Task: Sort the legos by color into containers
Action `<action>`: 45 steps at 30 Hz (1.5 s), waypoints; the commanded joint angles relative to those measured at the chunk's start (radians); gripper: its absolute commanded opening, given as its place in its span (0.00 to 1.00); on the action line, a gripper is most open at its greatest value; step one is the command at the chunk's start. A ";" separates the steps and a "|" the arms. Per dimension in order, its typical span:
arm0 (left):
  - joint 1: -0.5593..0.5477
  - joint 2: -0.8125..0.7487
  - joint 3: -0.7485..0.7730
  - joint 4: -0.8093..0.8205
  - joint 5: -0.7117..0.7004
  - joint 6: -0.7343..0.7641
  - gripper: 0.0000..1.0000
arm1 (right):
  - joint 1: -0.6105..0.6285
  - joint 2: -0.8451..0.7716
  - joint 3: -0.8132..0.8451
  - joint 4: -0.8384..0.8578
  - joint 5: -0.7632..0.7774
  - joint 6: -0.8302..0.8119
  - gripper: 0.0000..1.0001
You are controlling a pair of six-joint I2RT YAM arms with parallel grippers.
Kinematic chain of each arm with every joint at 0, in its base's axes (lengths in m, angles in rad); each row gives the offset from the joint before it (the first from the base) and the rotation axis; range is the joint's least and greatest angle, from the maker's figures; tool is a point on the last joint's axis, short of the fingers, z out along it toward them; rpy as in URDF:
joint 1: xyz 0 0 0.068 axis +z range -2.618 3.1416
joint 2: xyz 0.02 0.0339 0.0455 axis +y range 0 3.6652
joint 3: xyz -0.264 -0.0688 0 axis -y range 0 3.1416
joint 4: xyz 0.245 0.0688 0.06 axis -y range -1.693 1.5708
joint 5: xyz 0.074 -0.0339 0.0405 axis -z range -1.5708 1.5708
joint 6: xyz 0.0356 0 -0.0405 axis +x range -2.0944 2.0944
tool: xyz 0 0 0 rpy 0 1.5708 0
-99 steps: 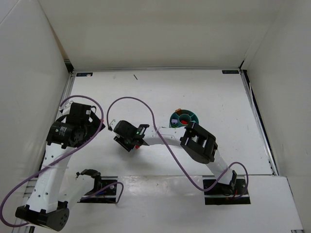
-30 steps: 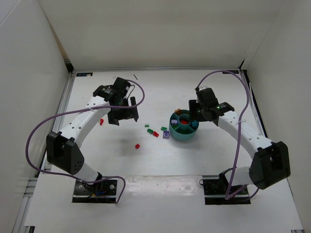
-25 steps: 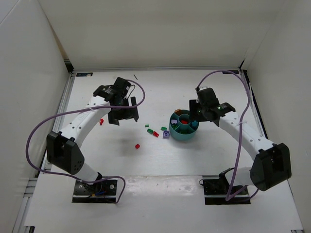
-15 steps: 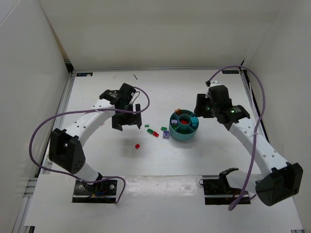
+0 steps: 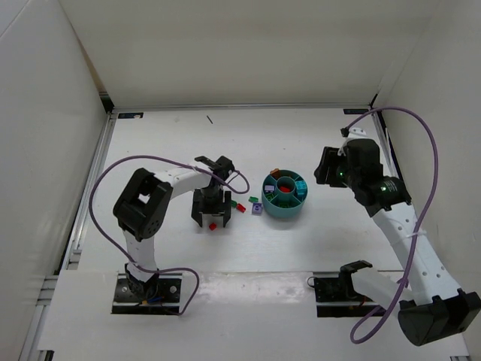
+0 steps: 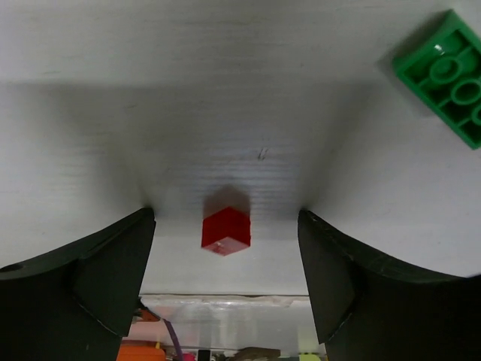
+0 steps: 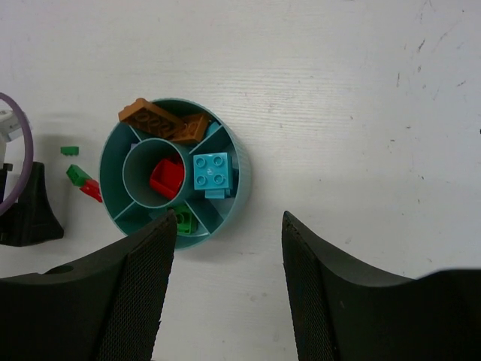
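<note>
The teal divided bowl point(image 5: 285, 213) stands right of centre. In the right wrist view its rim point(image 7: 246, 177) rings brown bricks point(image 7: 161, 120), a red brick point(image 7: 167, 179) in the centre cup, a blue brick point(image 7: 213, 171) and a green brick point(image 7: 180, 219). My left gripper point(image 5: 210, 222) is open and low over the table, its jaws on either side of a small red brick point(image 6: 225, 231), not touching it. My right gripper point(image 5: 325, 167) is open and empty, raised just right of the bowl.
Loose bricks lie just left of the bowl: green point(image 7: 70, 150), green point(image 7: 77, 174), red point(image 7: 92, 190) and a purple one point(image 5: 257, 208). A green brick point(image 6: 447, 75) lies beyond my left gripper. White walls enclose the table on three sides.
My left arm has swung down and right to straddle the red brick. My right arm has pulled back right from over the bowl, where a blue brick now shows.
</note>
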 commanded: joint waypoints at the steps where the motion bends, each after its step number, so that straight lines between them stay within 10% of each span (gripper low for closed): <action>1: -0.009 -0.021 -0.008 0.057 0.024 -0.014 0.86 | -0.006 -0.040 -0.014 -0.027 0.016 -0.010 0.62; 6: -0.021 -0.027 -0.058 0.104 0.053 -0.040 0.81 | -0.034 -0.067 -0.024 -0.048 0.011 -0.019 0.62; 23: -0.051 -0.026 0.010 0.066 0.062 -0.028 0.13 | -0.065 -0.101 -0.031 -0.062 0.016 -0.022 0.62; 33: -0.109 -0.040 0.467 -0.067 0.019 0.120 0.13 | -0.089 -0.143 -0.054 -0.048 0.014 -0.011 0.62; 45: -0.210 0.309 1.218 -0.195 0.059 0.207 0.19 | -0.206 -0.218 -0.104 -0.043 -0.089 -0.019 0.62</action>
